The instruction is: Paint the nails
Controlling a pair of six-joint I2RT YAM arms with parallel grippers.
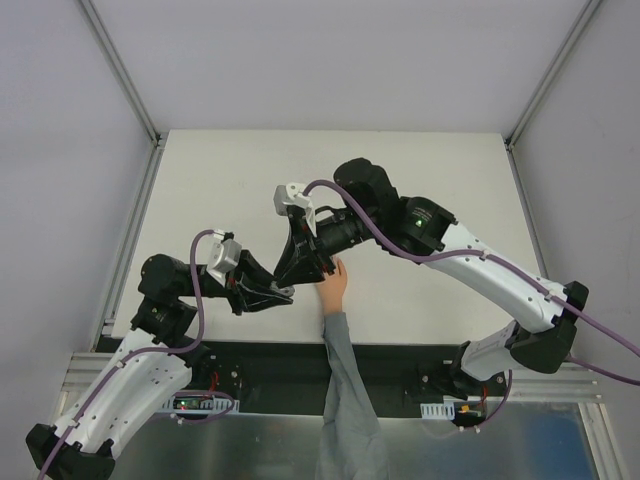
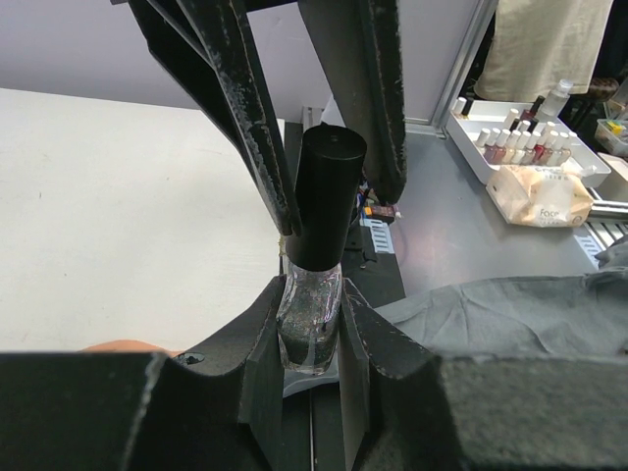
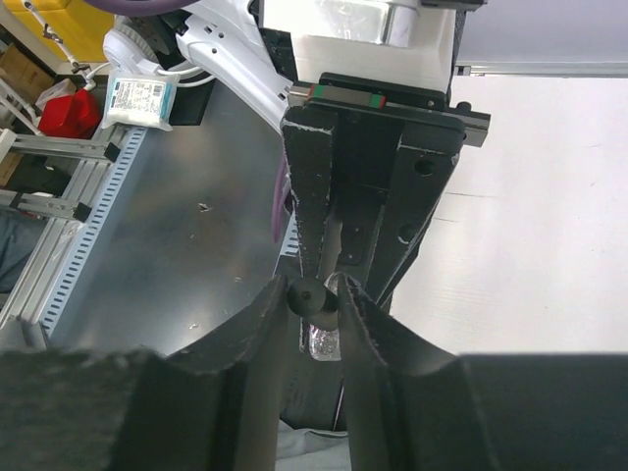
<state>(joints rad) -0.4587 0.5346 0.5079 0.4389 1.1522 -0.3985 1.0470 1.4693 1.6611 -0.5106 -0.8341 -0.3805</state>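
A small glass bottle of dark glittery polish (image 2: 312, 329) with a tall black cap (image 2: 329, 196) stands upright between my left gripper's jaws (image 2: 312, 343), which are shut on its glass body. My right gripper (image 3: 316, 297) comes from the opposite side, and its fingers (image 2: 250, 108) are closing on the black cap (image 3: 316, 297). In the top view the two grippers meet, left (image 1: 285, 292) and right (image 1: 318, 268), just left of the peach mannequin hand (image 1: 335, 283) with its grey sleeve (image 1: 345, 400). The nails are too small to make out.
A white tray of polish bottles (image 2: 520, 147) and a tissue pack (image 2: 540, 191) sit on the metal bench off the table. The grey sleeve (image 2: 510, 314) lies close to the right of my left gripper. The white table (image 1: 420, 170) stretches behind the arms.
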